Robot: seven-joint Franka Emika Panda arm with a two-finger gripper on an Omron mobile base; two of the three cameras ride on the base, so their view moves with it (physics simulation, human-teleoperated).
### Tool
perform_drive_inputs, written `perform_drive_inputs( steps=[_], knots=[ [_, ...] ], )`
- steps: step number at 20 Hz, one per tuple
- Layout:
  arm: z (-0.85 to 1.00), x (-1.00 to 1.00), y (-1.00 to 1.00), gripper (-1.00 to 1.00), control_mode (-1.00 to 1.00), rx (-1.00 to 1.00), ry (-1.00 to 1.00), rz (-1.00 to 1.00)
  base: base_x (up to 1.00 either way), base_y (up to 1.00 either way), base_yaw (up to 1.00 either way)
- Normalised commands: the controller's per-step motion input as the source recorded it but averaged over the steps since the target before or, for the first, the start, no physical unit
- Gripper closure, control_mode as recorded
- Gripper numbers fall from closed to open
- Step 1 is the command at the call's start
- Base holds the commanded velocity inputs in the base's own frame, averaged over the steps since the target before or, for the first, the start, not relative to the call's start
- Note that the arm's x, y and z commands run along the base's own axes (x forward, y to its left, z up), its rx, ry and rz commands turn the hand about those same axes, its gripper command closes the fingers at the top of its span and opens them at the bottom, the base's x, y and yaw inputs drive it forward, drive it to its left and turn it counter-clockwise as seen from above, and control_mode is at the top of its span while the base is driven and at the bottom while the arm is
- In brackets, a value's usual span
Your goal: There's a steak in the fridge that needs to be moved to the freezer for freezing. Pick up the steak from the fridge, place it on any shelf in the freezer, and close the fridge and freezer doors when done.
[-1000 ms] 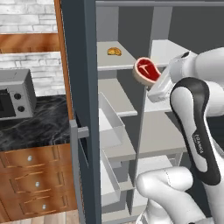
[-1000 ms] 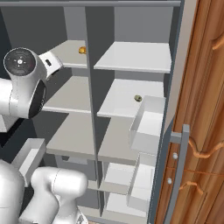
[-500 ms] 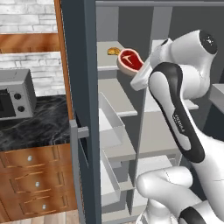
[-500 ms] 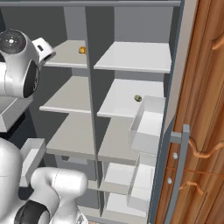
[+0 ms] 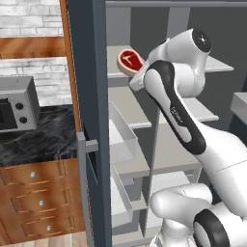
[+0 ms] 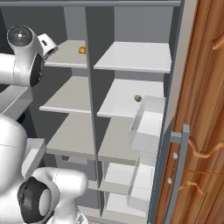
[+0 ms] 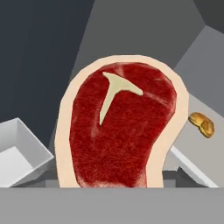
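One steak (image 7: pixel 120 131) in claw, one pastry (image 7: pixel 202 124) — top shelf (image 7: pixel 205 151)

On the left we see a brick wall (image 5: pixel 29 14) in white-grey, with a wooden band across it. Below stands a grey microwave (image 5: pixel 17 103) on a dark marbled surface (image 5: pixel 38 140). Under this are brown wooden drawers (image 5: pixel 36 198) with small round knobs. On the right side we see a tall wooden cabinet (image 6: pixel 205 87) with a straight handle.
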Motion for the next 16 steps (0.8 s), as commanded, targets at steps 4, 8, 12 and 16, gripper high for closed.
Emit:
perform_drive_inputs(
  steps=[4,8,12,16],
  knots=[
    [0.0,0.68,0.23,1.0,-1.0,0.0,0.01,0.0,0.0,0.0,0.0],
    [-0.03,0.64,0.24,1.0,-1.0,-0.01,0.0,0.0,0.0,0.0,0.0],
    [-0.28,0.65,0.05,1.0,-1.0,0.0,0.0,0.0,0.0,0.0,0.0],
    [-0.31,0.63,0.2,1.0,-1.0,-0.03,0.0,0.0,0.0,0.0,0.0]
  ],
)
